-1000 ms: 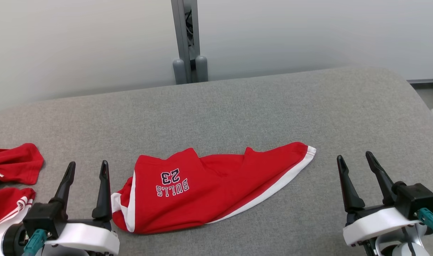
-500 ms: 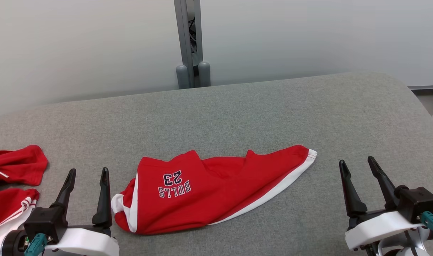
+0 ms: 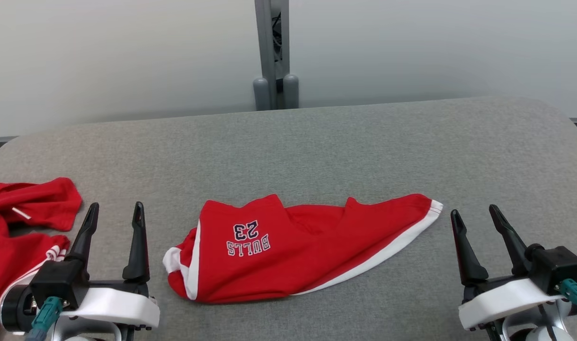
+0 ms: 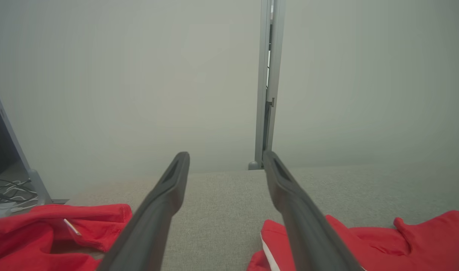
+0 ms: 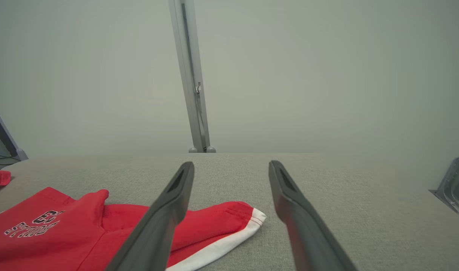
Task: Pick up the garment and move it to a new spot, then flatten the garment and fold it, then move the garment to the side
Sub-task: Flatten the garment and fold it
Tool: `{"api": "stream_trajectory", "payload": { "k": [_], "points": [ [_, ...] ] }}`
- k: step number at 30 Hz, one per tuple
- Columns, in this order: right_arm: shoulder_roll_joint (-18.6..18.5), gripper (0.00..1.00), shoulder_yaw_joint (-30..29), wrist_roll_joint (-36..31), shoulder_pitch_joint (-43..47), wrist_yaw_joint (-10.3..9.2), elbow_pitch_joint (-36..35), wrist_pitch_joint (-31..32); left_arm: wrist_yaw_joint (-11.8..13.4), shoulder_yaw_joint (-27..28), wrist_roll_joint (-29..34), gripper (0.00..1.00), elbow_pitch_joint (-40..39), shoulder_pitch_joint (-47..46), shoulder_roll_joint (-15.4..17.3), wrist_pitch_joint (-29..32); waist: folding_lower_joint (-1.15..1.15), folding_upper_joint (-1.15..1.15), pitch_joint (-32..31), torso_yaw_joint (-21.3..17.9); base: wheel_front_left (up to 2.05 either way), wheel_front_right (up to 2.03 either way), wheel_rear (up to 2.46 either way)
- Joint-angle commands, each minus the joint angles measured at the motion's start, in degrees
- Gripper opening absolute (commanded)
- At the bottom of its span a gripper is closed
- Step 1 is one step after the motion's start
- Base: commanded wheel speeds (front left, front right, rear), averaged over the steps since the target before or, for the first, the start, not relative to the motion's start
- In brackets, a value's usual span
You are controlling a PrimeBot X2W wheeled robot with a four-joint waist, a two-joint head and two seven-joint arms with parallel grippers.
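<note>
Fingers, left (image 3: pixel 137 241): spread apart, holding nothing, well above the counter at the near left.
Fingers, right (image 3: pixel 462 246): spread apart, holding nothing, well above the counter at the near right.
Shorts (image 3: pixel 293 251): red with a white side stripe, lying rumpled on the counter (image 3: pixel 316 151) between the two pairs of fingers, white-trimmed end just beside the left pair, "BULLS 23" print upside down.
Other clothes (image 3: pixel 28 208): red, heaped at the counter's left edge.
Counter top: grey fabric, rounded far corners.
Post (image 3: pixel 271 47): grey, upright behind the counter's far edge, against a pale wall (image 3: pixel 127 57).
</note>
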Motion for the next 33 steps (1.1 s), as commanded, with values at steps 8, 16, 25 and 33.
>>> {"api": "stream_trajectory", "payload": {
  "k": [8, 16, 25, 33],
  "points": [
    [-3.5, 1.0, 6.3, 3.7, -6.7, 0.03, 1.0, 1.0, -1.4, -0.8, 1.0, 1.0, 0.7, -4.7, -1.5, -1.7, 0.0, 0.0, 3.4, 9.0, 0.0, 0.0, 0.0],
    [-9.8, 1.0, 20.6, 10.2, -19.3, 0.02, 9.2, 4.0, -3.4, -2.0, 1.7, 1.0, 1.7, -8.6, -4.1, -3.3, 0.0, 0.0, 6.9, 17.7, 0.0, 0.0, 0.0],
    [-14.1, 1.0, 39.1, 18.9, -33.0, 0.02, 21.6, 6.3, -6.9, -2.7, 2.7, 1.0, 4.9, -13.2, -7.4, -4.1, 0.0, 0.0, 9.4, 24.3, 0.0, 0.0, 0.0],
    [-15.9, 1.0, 53.0, 28.9, -41.8, 0.01, 29.9, 9.8, -8.9, -2.1, 3.6, 1.0, 6.9, -14.3, -9.9, -4.2, 0.0, 0.0, 10.9, 26.0, 0.0, 0.0, 0.0]
  ]
}}
